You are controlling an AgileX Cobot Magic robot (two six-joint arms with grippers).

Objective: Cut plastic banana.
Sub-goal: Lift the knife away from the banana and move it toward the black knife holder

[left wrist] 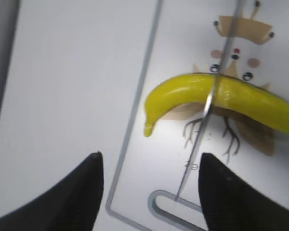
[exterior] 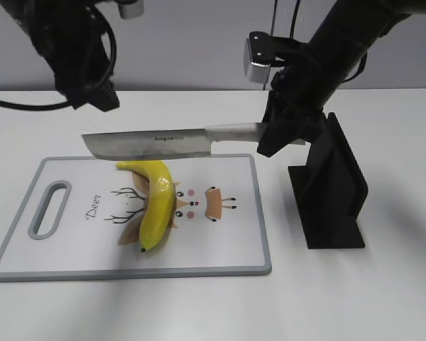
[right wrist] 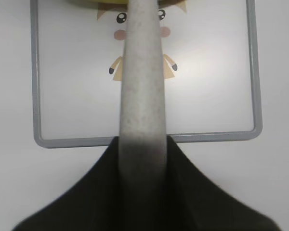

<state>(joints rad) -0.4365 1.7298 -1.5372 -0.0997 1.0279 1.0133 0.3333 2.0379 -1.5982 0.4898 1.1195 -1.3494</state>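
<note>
The plastic banana is glossy yellow and lies on the white cutting board, roughly in its middle. It also shows in the left wrist view. My right gripper is shut on the grey handle of a steel knife. The blade is held level, edge down, above the banana's middle. The handle runs down the middle of the right wrist view. In the left wrist view the blade appears edge-on across the banana. My left gripper is open and empty, high above the board's left end.
A black knife stand is on the white table right of the board. The board has a grey rim, a handle slot at its left end and a printed deer cartoon.
</note>
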